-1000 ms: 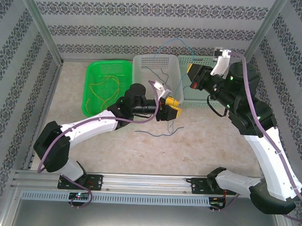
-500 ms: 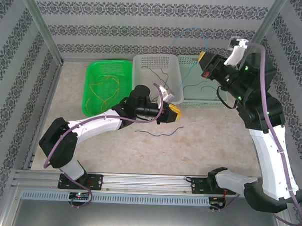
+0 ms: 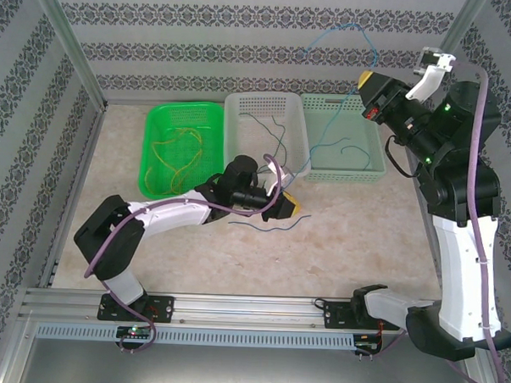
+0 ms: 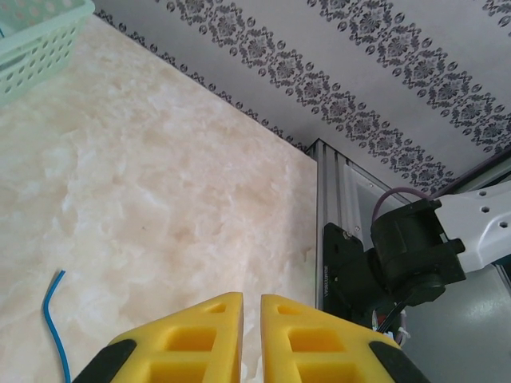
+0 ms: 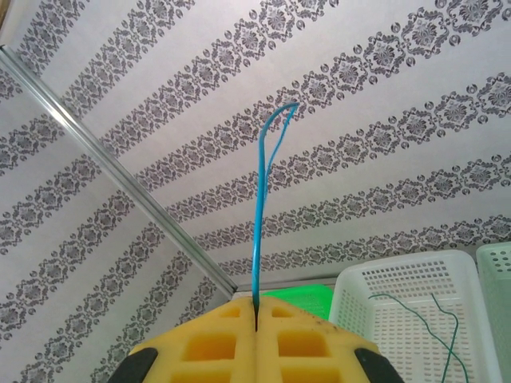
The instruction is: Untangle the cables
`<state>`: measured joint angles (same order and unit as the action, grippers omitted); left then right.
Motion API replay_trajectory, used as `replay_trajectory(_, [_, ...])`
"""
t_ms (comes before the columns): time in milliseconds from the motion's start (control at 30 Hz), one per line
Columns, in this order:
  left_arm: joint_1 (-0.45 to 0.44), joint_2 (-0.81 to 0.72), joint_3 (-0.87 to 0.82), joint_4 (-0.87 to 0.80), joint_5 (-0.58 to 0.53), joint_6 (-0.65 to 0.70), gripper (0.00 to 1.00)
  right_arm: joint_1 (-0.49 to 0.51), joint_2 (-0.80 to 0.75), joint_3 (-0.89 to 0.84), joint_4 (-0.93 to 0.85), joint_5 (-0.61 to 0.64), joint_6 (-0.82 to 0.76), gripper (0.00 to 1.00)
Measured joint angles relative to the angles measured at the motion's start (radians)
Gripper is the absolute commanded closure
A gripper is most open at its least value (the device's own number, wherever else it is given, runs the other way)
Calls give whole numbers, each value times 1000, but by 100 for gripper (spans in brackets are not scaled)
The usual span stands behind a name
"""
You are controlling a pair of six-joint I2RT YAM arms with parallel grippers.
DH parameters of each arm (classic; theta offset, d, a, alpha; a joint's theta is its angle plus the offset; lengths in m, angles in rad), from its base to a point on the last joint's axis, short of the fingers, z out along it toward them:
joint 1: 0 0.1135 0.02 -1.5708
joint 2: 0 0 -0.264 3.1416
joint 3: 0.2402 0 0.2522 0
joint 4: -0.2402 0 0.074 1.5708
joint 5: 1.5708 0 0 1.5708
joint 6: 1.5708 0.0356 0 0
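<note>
Baskets: we count three in a row on the bench (image 3: pixel 355 238), the white basket (image 3: pixel 268 103) in the middle.
Green basket (image 3: pixel 184 112), left of white: yellow cables (image 3: pixel 174 154).
White basket: green cables (image 3: pixel 271 129).
Pale green basket (image 3: pixel 344 106), right of white: two blue cable pieces.
Loose: one blue cable (image 3: pixel 267 227) on the bench, in front of white.
Left end effector (image 4: pixel 251 307): pressed nearly together, we see nothing between.
Right end effector (image 5: pixel 257 317): pinching a raised blue cable (image 5: pixel 259 207).

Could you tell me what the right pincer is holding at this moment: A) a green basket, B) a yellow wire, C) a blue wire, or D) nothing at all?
C: the right pincer is shut on a blue wire that rises out from between its yellow pads, and the overhead view shows the same wire looping up from the raised pincer.
</note>
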<state>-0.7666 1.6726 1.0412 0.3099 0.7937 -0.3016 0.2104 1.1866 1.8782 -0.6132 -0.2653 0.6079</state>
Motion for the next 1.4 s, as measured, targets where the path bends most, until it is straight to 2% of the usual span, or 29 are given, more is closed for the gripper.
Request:
replay_trajectory(200, [0, 16, -26, -8, -1, 0, 93, -38, 0, 7, -5, -22, 8, 100])
replay_trajectory(767, [0, 16, -126, -38, -30, 11, 94, -111, 12, 7, -10, -72, 23, 100])
replay_trajectory(1067, [0, -2, -167, -68, -59, 15, 98, -143, 19, 9, -24, -77, 20, 100])
replay_trajectory(1400, [0, -51, -189, -94, -134, 37, 100, -143, 26, 69, -126, 24, -74, 100])
